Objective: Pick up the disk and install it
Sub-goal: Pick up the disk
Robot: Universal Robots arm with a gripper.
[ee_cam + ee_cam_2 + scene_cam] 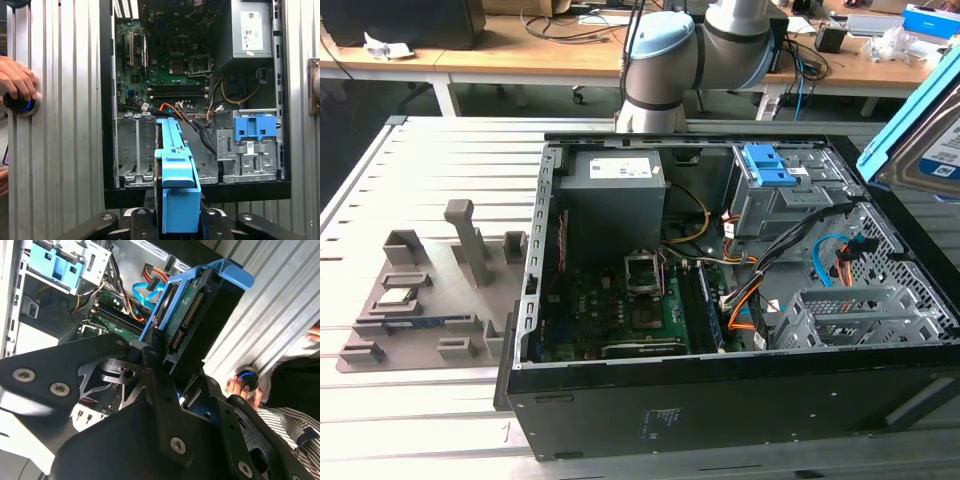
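Grey parts tray (420, 290) sits on the table (440, 420) at the exterior view's left, open computer case (533, 300) centre, disk (928, 130) hangs tilted at the right, jaws clamped on its blue carrier; likely risk: a skewed approach snags cables (770, 270) or jams on the drive cage (850, 320).
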